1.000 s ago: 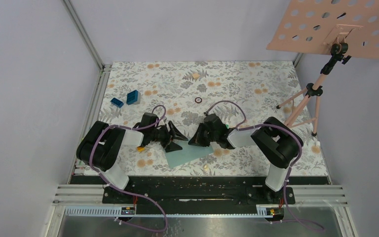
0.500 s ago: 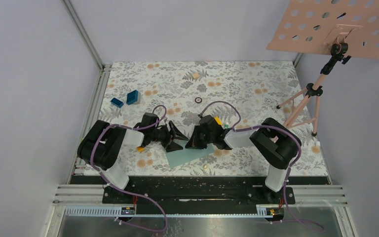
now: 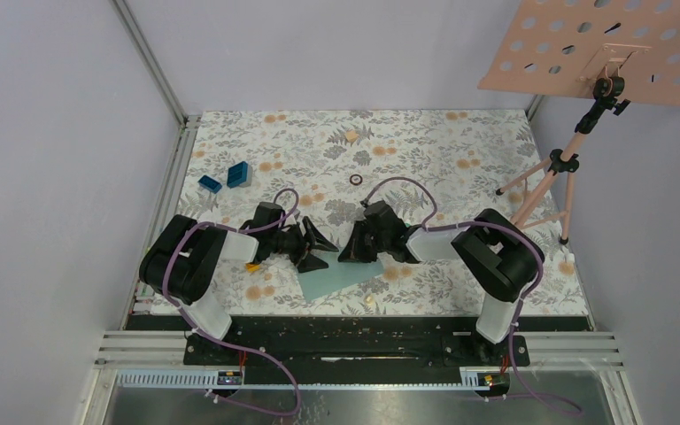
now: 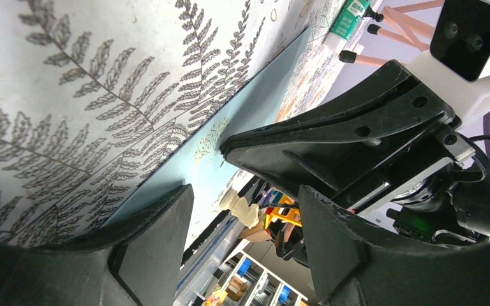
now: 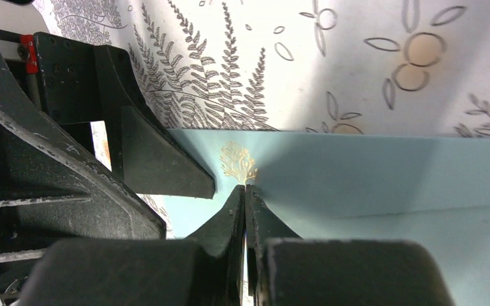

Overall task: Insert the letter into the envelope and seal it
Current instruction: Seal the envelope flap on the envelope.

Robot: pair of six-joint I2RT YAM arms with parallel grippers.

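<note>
The envelope, thin, limp and likely slippery paper, lies flat on the floral cloth between the arms, the right gripper clenched, its 2 tips on the face, the left gripper spread wide at its edge; best pinched by an edge.

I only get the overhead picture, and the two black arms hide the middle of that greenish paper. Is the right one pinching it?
Observer: No. The right wrist view shows the right tool shut, its fingertips touching the face of the flat teal paper envelope.
Operator: Anything printed there?
Observer: A small gold branching emblem, just ahead of those tips.
Operator: And the left one?
Observer: The left tool is open, fingers spread; one finger sits over the envelope's end.
</note>
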